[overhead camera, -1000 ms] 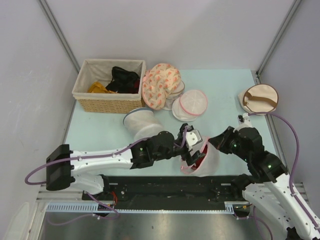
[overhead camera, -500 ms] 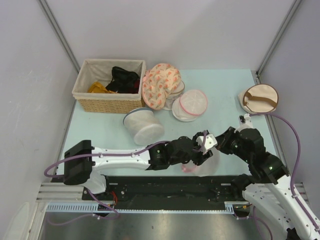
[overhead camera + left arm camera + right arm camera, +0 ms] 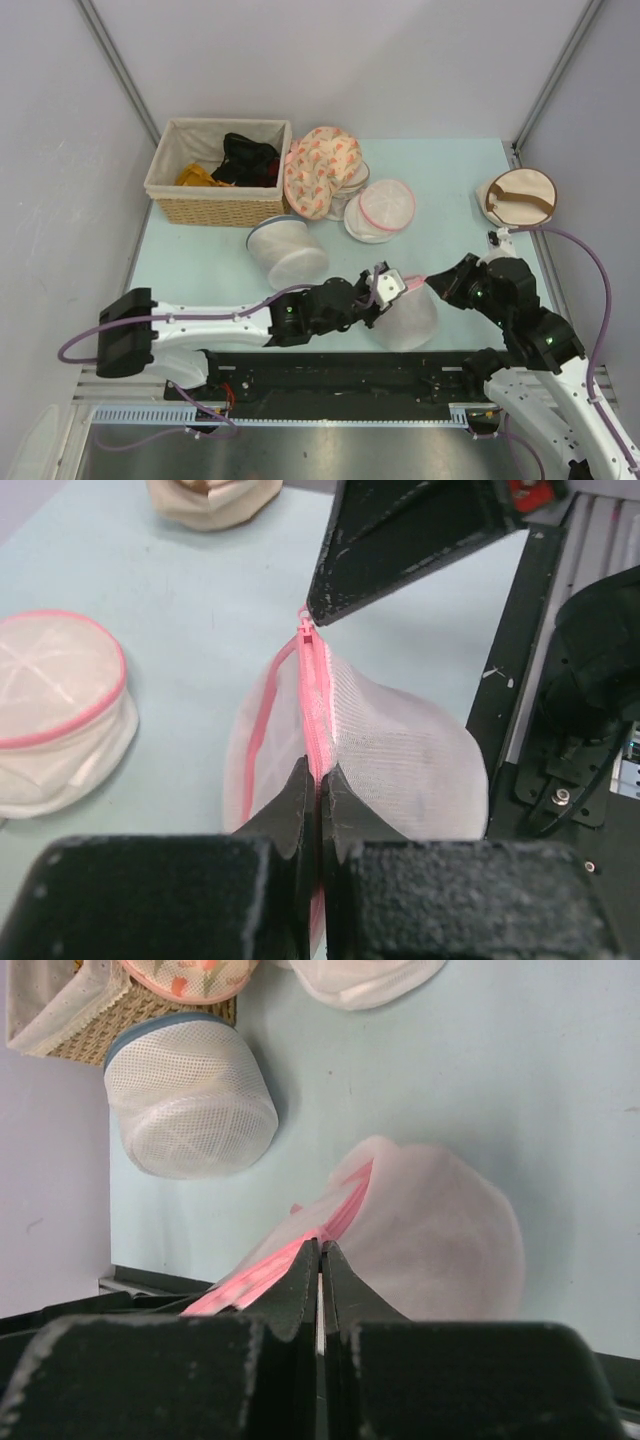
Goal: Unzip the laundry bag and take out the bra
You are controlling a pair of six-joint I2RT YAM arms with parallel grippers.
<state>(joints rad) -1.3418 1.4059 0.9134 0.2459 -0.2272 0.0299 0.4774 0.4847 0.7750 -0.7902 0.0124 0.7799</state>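
Note:
The laundry bag [image 3: 408,320], a white mesh pouch with a pink zipper band, sits at the table's near edge between both arms. In the left wrist view, my left gripper [image 3: 320,772] is shut on the pink zipper band [image 3: 313,695], which stands up as a ridge over the bag [image 3: 400,770]. My right gripper [image 3: 320,1248] is shut on the same band from the other side. Its black fingers [image 3: 400,540] meet the zipper's far end in the left wrist view. From above, the left gripper [image 3: 392,285] and right gripper [image 3: 428,283] nearly face each other. The bra is hidden.
A wicker basket [image 3: 215,205] at the back left holds a black garment and a yellow cloth. A peach floral bag [image 3: 320,170], a white mesh cylinder [image 3: 285,252] and another pink-trimmed pouch [image 3: 385,208] lie mid-table. A beige round bag [image 3: 518,197] sits far right.
My left gripper was open over the bag's mouth with red fabric showing; it has come down a little and shut on the zipper band. The red no longer shows.

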